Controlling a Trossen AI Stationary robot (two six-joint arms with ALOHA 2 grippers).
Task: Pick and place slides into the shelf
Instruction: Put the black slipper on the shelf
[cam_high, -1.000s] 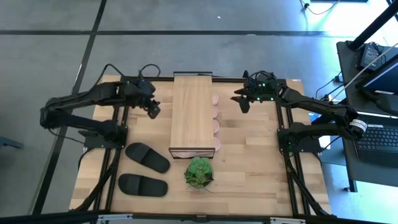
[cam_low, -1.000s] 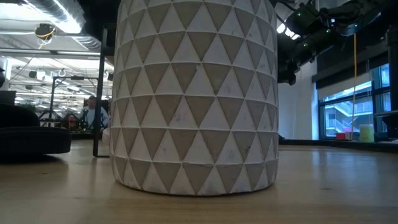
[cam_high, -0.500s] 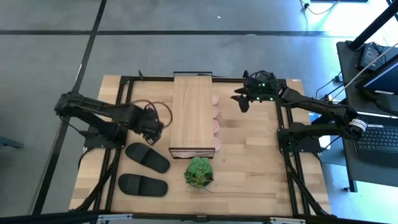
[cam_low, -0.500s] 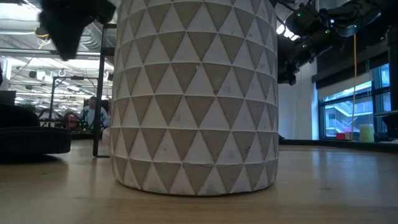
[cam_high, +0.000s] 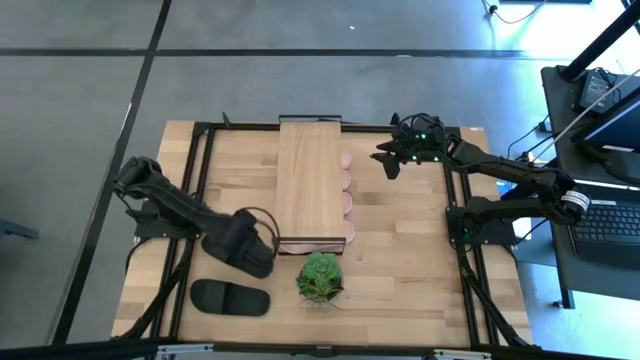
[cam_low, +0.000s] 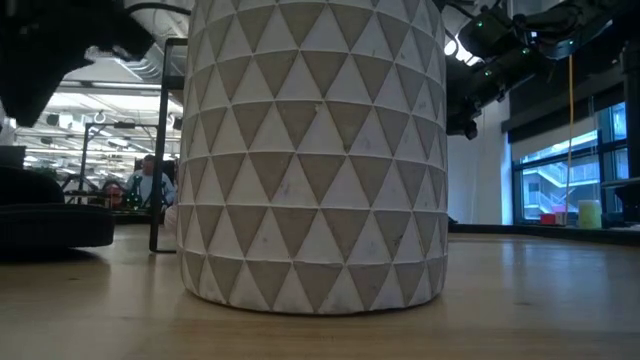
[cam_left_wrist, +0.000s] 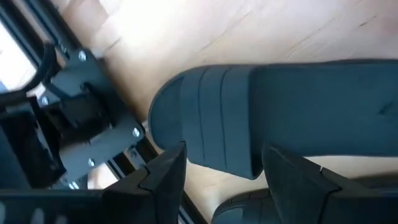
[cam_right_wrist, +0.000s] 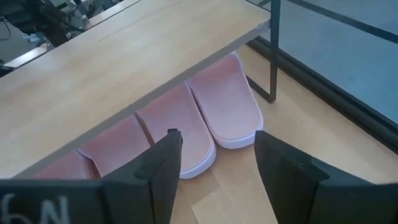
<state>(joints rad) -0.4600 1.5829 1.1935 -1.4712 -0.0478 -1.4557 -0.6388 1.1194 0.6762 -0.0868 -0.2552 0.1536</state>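
My left gripper (cam_high: 250, 258) is open, low over one black slide (cam_left_wrist: 298, 106) near the shelf's near-left corner. In the left wrist view its fingers (cam_left_wrist: 166, 177) stand on either side of the slide's strap end, apart from it. The arm hides most of that slide in the high view. The second black slide (cam_high: 230, 297) lies flat nearer the front edge. Several pink slides (cam_right_wrist: 227, 109) lie under the light-wood shelf (cam_high: 308, 185), their ends sticking out on its right side (cam_high: 347, 205). My right gripper (cam_high: 388, 168) hangs open and empty to the right of the shelf's far end.
A green plant (cam_high: 320, 277) in a white triangle-patterned pot (cam_low: 315, 150) stands at the shelf's near end, close to my left gripper. Dark frame rails (cam_high: 190, 200) run along the table's sides. Bare tabletop lies to the right of the shelf (cam_high: 410, 250).
My left gripper has swung from beside the shelf's far left toward the table's near edge and down, and now stands over the black slide closer to the shelf. Neither slide has moved.
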